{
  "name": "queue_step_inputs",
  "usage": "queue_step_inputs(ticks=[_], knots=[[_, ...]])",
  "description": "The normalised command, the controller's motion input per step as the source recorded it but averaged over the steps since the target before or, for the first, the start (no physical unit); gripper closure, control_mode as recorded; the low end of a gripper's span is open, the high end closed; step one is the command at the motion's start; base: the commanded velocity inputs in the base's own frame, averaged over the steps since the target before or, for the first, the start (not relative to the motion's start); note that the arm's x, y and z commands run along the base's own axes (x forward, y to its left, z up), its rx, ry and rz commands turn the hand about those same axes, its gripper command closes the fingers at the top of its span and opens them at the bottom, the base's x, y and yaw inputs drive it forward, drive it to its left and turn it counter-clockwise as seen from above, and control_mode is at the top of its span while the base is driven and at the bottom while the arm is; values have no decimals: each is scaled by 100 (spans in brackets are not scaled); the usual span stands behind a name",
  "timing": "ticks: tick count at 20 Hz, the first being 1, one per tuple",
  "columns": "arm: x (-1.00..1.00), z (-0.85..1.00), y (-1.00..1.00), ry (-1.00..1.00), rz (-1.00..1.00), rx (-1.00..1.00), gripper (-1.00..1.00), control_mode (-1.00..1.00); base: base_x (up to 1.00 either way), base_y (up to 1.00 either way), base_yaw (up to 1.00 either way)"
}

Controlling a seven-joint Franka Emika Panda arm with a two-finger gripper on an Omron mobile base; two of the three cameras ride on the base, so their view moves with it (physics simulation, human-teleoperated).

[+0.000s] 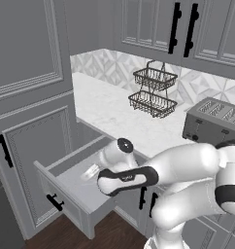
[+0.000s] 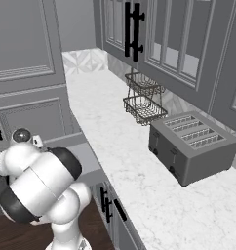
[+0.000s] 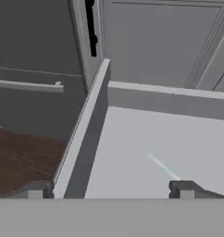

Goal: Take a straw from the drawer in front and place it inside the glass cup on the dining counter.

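— Where did you have the arm then?

— I had it bent low over the drawer (image 1: 73, 181), which stood pulled out beneath the marble tabletop (image 1: 109, 114); from the left base view the wrist hung above the drawer's light-grey floor; the gripper (image 3: 109, 189) itself I could see best from the hand view.

— And the jaws?

— Apart, and wide; the two dark fingertips (image 3: 181, 187) stood at opposite sides of the hand view with nothing between them; one hung over the drawer's front panel, the other over its floor.

— The straw?

— The straw (image 3: 164, 167) lay flat on the drawer floor, a thin pale line running aslant; its near end reached just beside one fingertip, untouched as far as I could tell.

— Anything else up there?

— A two-tier wire basket (image 1: 153, 90) and a grey toaster (image 2: 192, 146) stood on the tabletop, well apart from the drawer.
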Motion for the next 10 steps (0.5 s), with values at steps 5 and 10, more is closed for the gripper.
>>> queue_step_inputs(ticks=[5, 10], knots=[[37, 73, 0, 40, -5, -27, -100, -100, 0, 0, 0], [0, 38, 12, 19, -3, -51, -100, -100, 0, 0, 0]])
